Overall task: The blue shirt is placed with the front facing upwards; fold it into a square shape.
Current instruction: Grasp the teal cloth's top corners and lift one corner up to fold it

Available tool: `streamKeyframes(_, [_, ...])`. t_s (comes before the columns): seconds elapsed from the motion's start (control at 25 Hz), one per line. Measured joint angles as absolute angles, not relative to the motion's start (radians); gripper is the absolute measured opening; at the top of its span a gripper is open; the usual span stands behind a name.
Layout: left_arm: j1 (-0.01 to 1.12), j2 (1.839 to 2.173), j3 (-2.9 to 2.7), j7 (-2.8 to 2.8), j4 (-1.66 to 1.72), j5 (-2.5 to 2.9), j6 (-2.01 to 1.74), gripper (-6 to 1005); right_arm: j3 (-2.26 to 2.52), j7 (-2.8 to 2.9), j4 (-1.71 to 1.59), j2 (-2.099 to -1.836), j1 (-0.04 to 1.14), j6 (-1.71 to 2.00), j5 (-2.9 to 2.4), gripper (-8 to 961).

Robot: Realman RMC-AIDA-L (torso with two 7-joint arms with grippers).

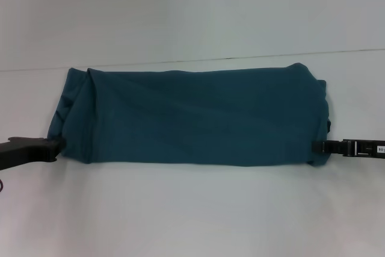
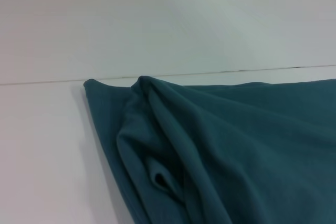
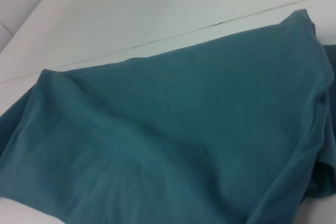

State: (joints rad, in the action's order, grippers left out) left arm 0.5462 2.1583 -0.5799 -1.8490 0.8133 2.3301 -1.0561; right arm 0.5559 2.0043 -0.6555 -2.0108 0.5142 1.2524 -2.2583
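While the near strip of the white desk point(image 1: 192, 215) lies bare, the left gripper point(image 1: 59, 144) meets the near left corner of the blue shirt point(image 1: 192, 118), and the right gripper point(image 1: 320, 146) meets its near right corner. Whether their fingers pinch the cloth I cannot tell, since the tips are lost at the fabric's edge. Between them the shirt lies as a long folded band across the desk's middle, plain side up, no lettering showing. Loose pleats bunch at both ends. Beyond its far edge a thin dark seam point(image 1: 240, 57) crosses the desk.
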Motion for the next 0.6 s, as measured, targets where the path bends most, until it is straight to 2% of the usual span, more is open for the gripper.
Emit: streamKeyframes(0.6, [0.549, 2.158, -0.58, -1.852, 0.815, 2.33, -1.057, 0, 0.545, 2.019, -0.663, -2.005, 0.506, 1.252, -2.254, 536])
